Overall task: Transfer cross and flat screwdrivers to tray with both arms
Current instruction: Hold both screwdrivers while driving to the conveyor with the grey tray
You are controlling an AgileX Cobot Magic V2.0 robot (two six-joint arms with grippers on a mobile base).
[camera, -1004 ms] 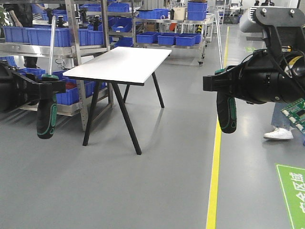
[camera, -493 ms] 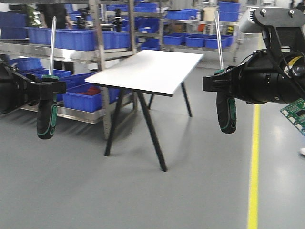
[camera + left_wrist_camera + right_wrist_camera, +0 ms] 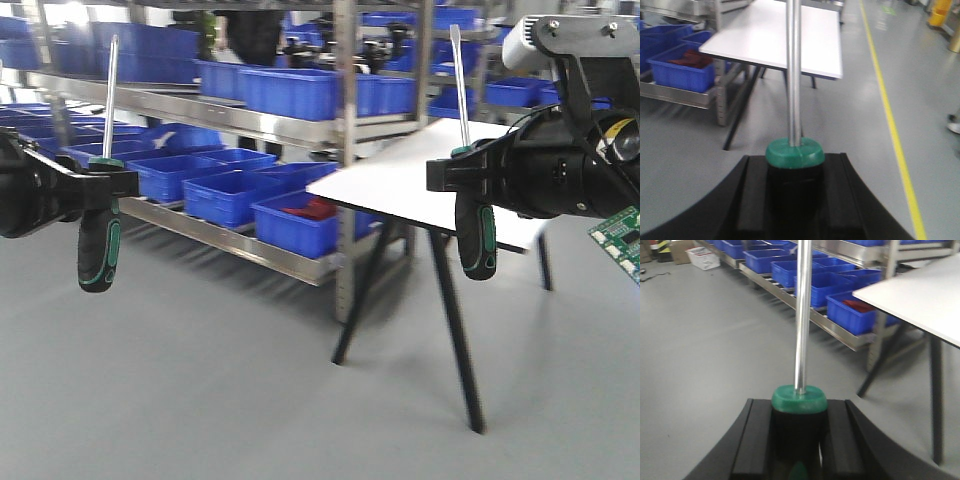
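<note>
Two alike screwdrivers stand upright, shafts up, and I cannot tell which is cross or flat. My left gripper [image 3: 100, 183] is shut on the black and green handle of one screwdriver [image 3: 98, 245] at the left of the front view. In the left wrist view its green collar [image 3: 795, 152] sits between the jaws of the left gripper [image 3: 794, 185]. My right gripper [image 3: 470, 175] is shut on the other screwdriver [image 3: 476, 235]. The right wrist view shows that one's collar [image 3: 799, 399] clamped in the right gripper [image 3: 799, 435]. The tray is out of view.
A white table [image 3: 420, 180] on black legs stands ahead to the right, partly behind my right arm. Metal shelving with several blue crates [image 3: 290, 95] runs along the left and back. A yellow floor line [image 3: 892, 135] shows in the left wrist view.
The whole scene has swept to the right across the front view: the table moved from centre to right and the shelving came closer. Both grippers keep their screwdrivers in the same pose.
</note>
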